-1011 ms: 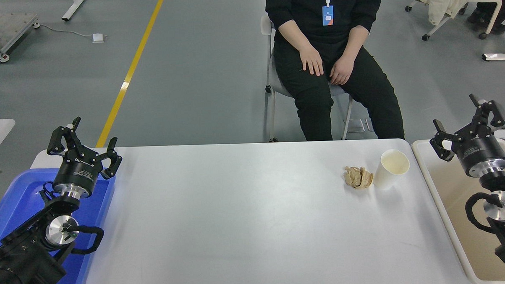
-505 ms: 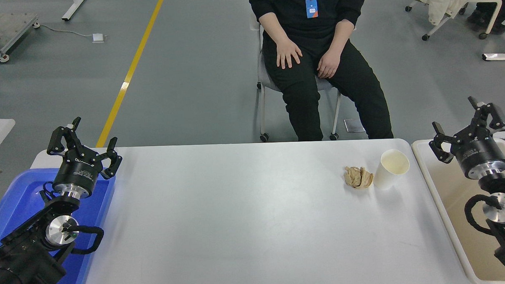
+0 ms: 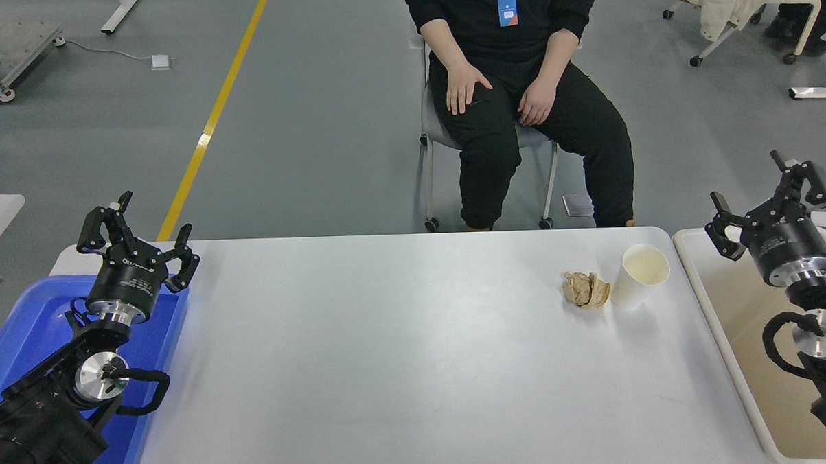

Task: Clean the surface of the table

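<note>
The white table surface [image 3: 403, 356] fills the middle of the head view. On its far right stand a cream paper cup [image 3: 639, 275], upright, and a crumpled brown paper ball [image 3: 585, 289] touching its left side. My right gripper [image 3: 765, 189] is open and empty, raised over the cream-white bin [image 3: 732, 317], to the right of the cup. Parked at the lower left, my left gripper [image 3: 134, 224] is open above the blue tray [image 3: 17, 321].
A person in black sits on a chair [image 3: 437, 131] beyond the table's far edge, hands on thighs. The blue tray borders the table's left side, the cream bin its right side.
The person rolled back from the table on the chair and shifted left. My right gripper drifted slightly right. Cup, paper ball and left arm stayed put.
</note>
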Controlling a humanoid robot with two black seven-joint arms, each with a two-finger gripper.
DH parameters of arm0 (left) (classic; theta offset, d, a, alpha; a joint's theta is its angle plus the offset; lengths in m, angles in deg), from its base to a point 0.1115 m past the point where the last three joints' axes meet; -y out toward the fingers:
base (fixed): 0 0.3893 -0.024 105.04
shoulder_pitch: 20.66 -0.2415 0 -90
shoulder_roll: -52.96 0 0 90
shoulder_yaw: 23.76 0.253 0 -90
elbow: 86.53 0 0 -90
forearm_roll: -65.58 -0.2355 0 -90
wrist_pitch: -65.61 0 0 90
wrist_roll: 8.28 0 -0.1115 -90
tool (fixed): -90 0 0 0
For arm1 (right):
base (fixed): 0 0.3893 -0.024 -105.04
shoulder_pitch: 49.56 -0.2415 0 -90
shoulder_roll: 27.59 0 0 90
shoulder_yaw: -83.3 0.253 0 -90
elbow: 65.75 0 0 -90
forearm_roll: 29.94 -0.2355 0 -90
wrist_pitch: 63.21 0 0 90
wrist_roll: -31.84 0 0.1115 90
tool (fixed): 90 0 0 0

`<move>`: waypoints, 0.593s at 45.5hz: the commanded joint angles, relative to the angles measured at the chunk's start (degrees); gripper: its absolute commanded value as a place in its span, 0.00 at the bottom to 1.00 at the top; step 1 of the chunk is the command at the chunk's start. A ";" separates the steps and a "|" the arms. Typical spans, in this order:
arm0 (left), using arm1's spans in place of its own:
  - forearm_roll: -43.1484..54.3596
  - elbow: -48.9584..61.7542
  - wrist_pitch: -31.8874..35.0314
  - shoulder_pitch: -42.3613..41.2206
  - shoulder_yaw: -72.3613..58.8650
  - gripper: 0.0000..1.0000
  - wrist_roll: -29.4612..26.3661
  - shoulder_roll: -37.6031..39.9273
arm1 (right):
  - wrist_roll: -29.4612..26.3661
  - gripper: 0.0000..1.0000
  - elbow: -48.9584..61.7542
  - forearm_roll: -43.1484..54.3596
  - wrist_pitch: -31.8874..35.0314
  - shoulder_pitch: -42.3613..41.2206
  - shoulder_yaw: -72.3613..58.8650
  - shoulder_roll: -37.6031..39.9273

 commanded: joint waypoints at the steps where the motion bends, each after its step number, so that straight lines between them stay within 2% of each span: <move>1: 0.00 0.00 0.00 0.00 0.00 1.00 0.00 0.07 | -0.07 0.99 -0.44 -0.09 0.07 0.01 -0.21 0.27; 10: 0.00 0.00 0.00 0.00 0.00 1.00 0.00 -0.02 | -0.07 0.99 -0.09 -0.26 -0.02 -0.78 -3.55 2.12; 18: 0.00 0.00 0.00 0.00 0.00 1.00 0.00 -0.02 | -0.07 0.99 1.75 -0.44 -0.63 -4.73 -13.65 4.40; 27: 0.00 0.00 0.00 0.00 0.00 1.00 0.00 0.07 | -0.16 0.99 3.34 -5.62 -0.20 -7.63 -18.14 5.37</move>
